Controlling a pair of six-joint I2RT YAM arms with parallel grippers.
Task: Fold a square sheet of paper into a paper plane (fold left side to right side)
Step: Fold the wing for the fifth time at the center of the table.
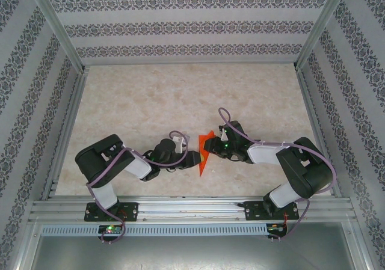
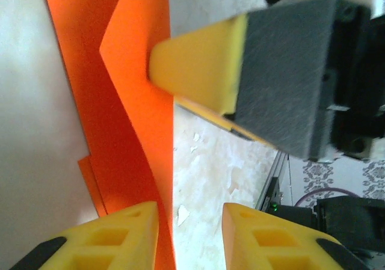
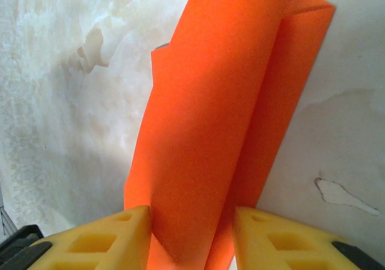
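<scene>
The left gripper [image 1: 195,157] has its yellow fingers [image 2: 120,234] spread, one long edge of the thin bright orange-red sheet of paper [image 1: 204,153] lying in their gap. The sheet rests midway across the pale marbled worktop [image 1: 150,95], nearer its near edge, as a narrow creased wedge of overlapping layers. It looks light, limp and easily crumpled (likely to slide), best pinched at a free edge. The right gripper [image 1: 212,148] straddles it, jaws apart

Table [image 1: 180,95] surface: cream marble-pattern finish, evenly lit. Back wall [image 1: 192,23] and both side walls: white wallpaper with dark floral bands. Aluminium corner posts [image 1: 58,26] frame the enclosure. Slotted aluminium rails [image 1: 192,208] span the near edge, perforated strip [image 1: 192,229] alongside
</scene>
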